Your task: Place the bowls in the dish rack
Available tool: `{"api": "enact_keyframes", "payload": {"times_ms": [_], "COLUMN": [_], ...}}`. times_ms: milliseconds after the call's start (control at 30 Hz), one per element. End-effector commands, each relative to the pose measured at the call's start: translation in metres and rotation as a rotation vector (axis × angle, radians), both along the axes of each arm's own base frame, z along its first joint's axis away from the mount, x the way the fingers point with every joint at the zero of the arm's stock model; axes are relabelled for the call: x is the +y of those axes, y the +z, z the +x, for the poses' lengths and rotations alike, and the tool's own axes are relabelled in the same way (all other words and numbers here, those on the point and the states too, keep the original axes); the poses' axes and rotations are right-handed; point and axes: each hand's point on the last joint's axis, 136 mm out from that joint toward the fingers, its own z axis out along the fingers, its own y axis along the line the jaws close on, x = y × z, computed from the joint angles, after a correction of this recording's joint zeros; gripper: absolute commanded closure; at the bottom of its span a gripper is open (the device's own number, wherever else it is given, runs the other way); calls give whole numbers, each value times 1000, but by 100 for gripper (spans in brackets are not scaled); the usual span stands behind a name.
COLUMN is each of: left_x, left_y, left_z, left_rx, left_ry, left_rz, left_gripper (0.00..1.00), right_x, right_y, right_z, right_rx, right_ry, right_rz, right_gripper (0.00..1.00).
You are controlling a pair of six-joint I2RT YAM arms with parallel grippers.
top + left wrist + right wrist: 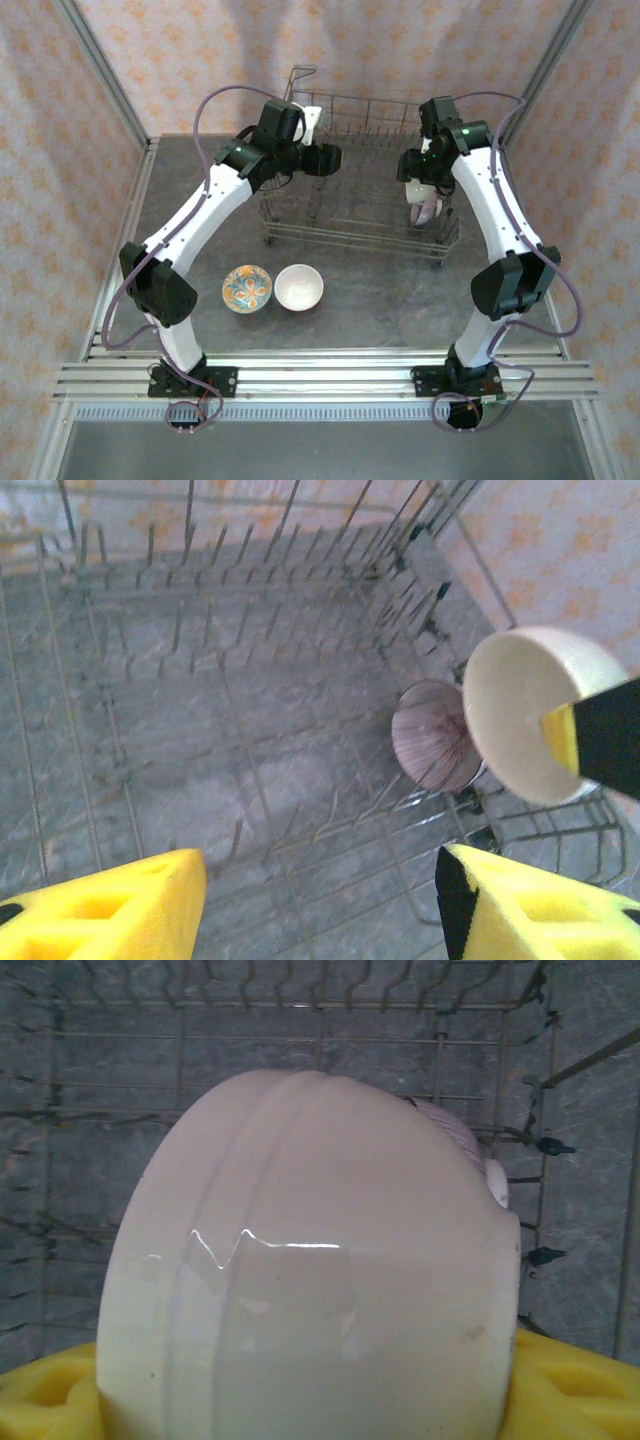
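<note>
The grey wire dish rack (345,236) stands at the back of the table. My right gripper (420,178) hangs over its right end, shut on a cream-pink bowl (413,190), which is tipped on edge. In the right wrist view that bowl (310,1290) sits between the yellow fingers (570,1390). A mauve patterned bowl (429,211) stands on edge among the tines just in front of it (435,738). My left gripper (325,158) hovers open over the rack's left half, its yellow pads (110,910) empty. A floral bowl (246,288) and a white bowl (299,287) rest on the table.
The rack floor (250,780) under my left gripper is bare wire with short upright tines. A raised wire loop (300,72) stands at the rack's back left corner. Patterned curtain walls close in the back and sides. The two loose bowls lie between the arm bases, in front of the rack.
</note>
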Motion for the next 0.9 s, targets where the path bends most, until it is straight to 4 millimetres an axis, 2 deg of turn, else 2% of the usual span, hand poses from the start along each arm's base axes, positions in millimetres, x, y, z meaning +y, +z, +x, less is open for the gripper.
{"api": "enact_keyframes", "payload": {"times_ms": [0,400,633,867], "left_x": [15,38,44,44], "left_y": [-16,-28,-30,-33], "left_z": [-2,-13,-14,-15], "left_rx": [16,46,52,63], "left_ry": [31,70,79,77], "left_rz": [50,69,71,74], "left_gripper": [36,36,36,36], "right_x": [-8,-4,-3,-5], "right_y": [15,-22,-33,-35], "right_z": [9,27,28,24], "right_rx": [-55,35,60,72], "right_ry": [-14,-11,-13,-24], "right_rz": [-81,-121,-124,-137], "right_gripper": [46,46,46,46]}}
